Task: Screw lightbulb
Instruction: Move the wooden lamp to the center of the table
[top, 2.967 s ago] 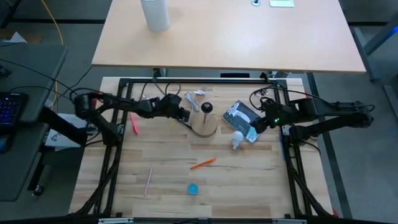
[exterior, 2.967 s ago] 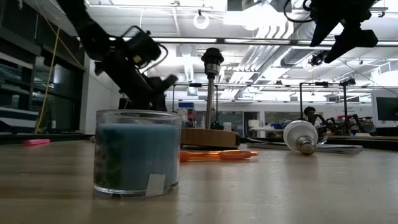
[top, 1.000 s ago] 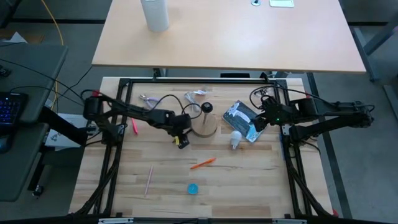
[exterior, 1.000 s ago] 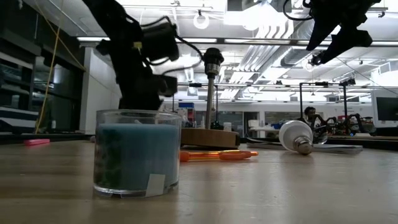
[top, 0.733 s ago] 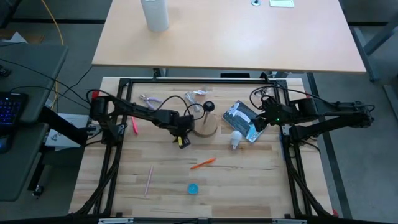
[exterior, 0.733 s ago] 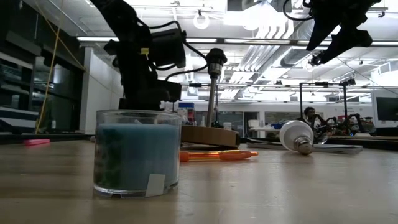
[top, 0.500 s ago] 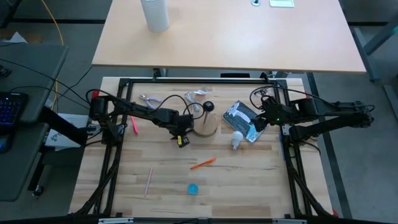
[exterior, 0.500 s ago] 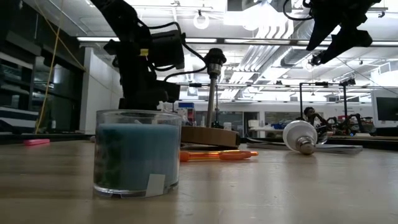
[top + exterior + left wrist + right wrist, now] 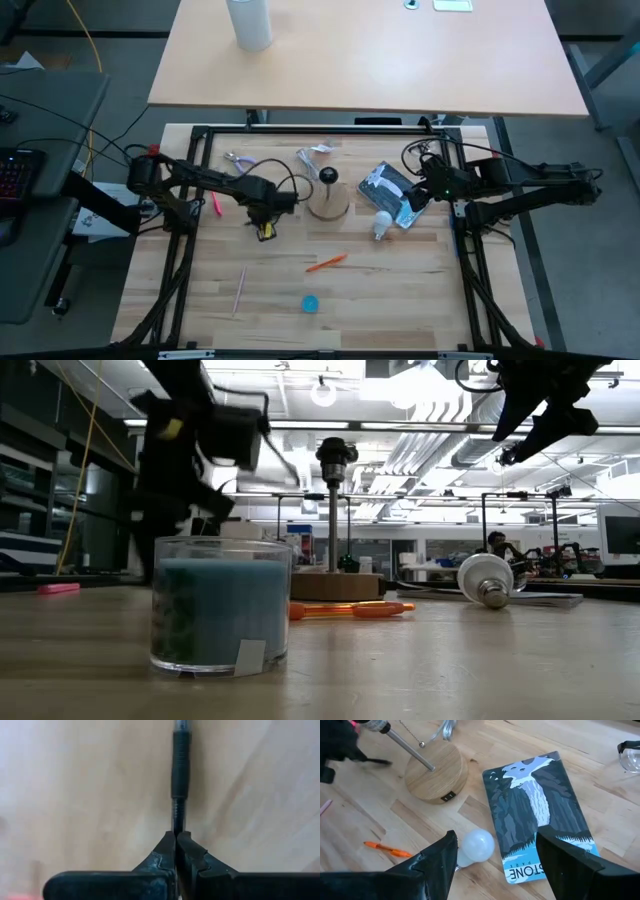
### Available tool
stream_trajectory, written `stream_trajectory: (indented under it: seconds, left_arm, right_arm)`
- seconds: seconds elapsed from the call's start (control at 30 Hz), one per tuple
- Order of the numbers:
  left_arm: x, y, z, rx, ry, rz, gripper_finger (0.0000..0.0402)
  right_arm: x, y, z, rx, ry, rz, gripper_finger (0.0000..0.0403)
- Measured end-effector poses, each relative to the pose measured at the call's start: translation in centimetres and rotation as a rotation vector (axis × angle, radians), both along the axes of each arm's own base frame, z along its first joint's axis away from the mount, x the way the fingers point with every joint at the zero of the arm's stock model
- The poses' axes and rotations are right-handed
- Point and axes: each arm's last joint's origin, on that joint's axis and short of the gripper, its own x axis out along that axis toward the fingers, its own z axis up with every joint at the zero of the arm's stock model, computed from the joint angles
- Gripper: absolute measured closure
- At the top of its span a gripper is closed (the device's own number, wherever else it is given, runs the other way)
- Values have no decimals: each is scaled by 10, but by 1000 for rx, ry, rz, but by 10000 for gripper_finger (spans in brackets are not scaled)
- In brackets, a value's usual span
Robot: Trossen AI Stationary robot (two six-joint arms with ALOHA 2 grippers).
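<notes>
**Fingers pinched on a black pen, bulb lying loose on the table**

Fingers of my left gripper (image 9: pixel 176 851) are pressed together, and a thin black pen (image 9: pixel 180 780) with a ribbed grip sticks out from between their tips, so I have it pinched. From above, my left gripper (image 9: pixel 266 218) sits low over the wooden table (image 9: pixel 400 290), at about nine o'clock from the round wooden lamp base (image 9: pixel 330 203), a little apart from it. An upright metal stem with a dark socket (image 9: pixel 331 460) rises from that base.

My right gripper (image 9: pixel 492 851) hangs above the table with its fingers spread wide and nothing between them. It hovers over the book with the waterfall cover (image 9: pixel 540 812), at roughly three o'clock from the lamp base.

The lightbulb (image 9: pixel 380 224) lies on its side on the table, at about four o'clock from the lamp base, just beside the near edge of the book. In the low view its screw end (image 9: pixel 491 594) points toward the camera.

An orange pen (image 9: pixel 326 262) lies at six o'clock from the base, and a blue candle jar (image 9: pixel 219 605) farther toward the near edge.
</notes>
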Motion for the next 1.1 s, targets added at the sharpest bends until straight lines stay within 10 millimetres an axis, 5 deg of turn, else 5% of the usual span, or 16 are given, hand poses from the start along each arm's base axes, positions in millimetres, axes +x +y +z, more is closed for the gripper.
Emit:
stream_trajectory:
  seconds: [0.3,0.6,0.73,0.87,1.1]
  left_arm:
    - [-25,24,15,52,-58,6,391]
    - [-31,42,29,39,-130,38,278]
    - [-35,45,35,46,-164,82,232]
    - [-31,49,42,39,-280,153,211]
    - [-9,64,56,48,-575,118,206]
  right_arm:
    - [1,0,0,0,-8,-2,142]
    - [1,0,1,19,-16,4,142]
    - [5,3,-3,158,-15,-51,142]
    - [21,8,-16,283,83,-39,142]
    - [45,14,-33,210,153,-17,142]
